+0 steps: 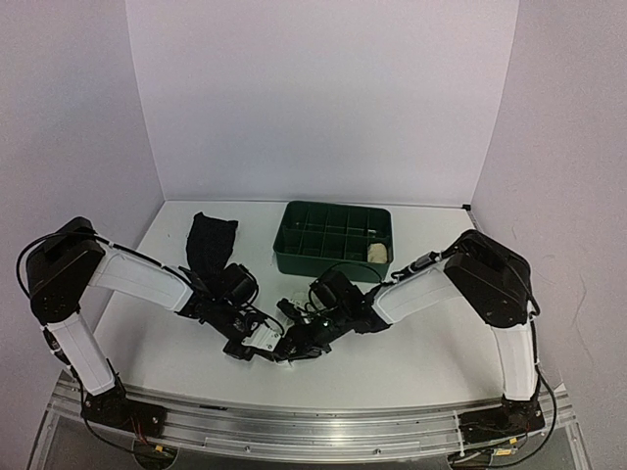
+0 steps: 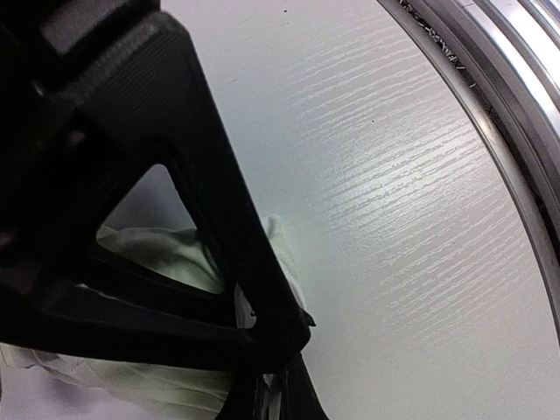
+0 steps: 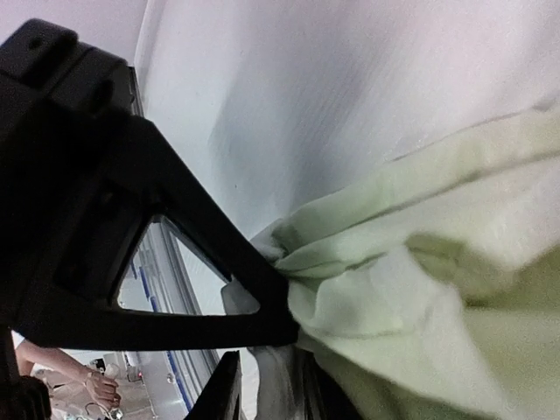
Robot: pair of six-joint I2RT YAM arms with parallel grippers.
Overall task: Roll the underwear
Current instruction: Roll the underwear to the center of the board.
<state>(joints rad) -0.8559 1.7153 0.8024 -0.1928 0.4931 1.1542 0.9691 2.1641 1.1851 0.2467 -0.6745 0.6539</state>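
Lower centre, top view: left gripper jaws appear closed on the small white cloth garment, right gripper jaws partly open around it; best rolled evenly, tight against the tabletop.

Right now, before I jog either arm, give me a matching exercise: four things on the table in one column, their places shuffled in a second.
Things:
1. plain black cloth garment
2. pale cream cloth garment
3. small cream cloth roll
4. green divided plastic tray

Places:
A. in a right-end compartment of the tray
B. held in the left pincer, the right pincer partly open around it
C. flat on the white table, left of the tray
D. at the back, right of the black garment

Pairs: 1-C; 2-B; 3-A; 4-D
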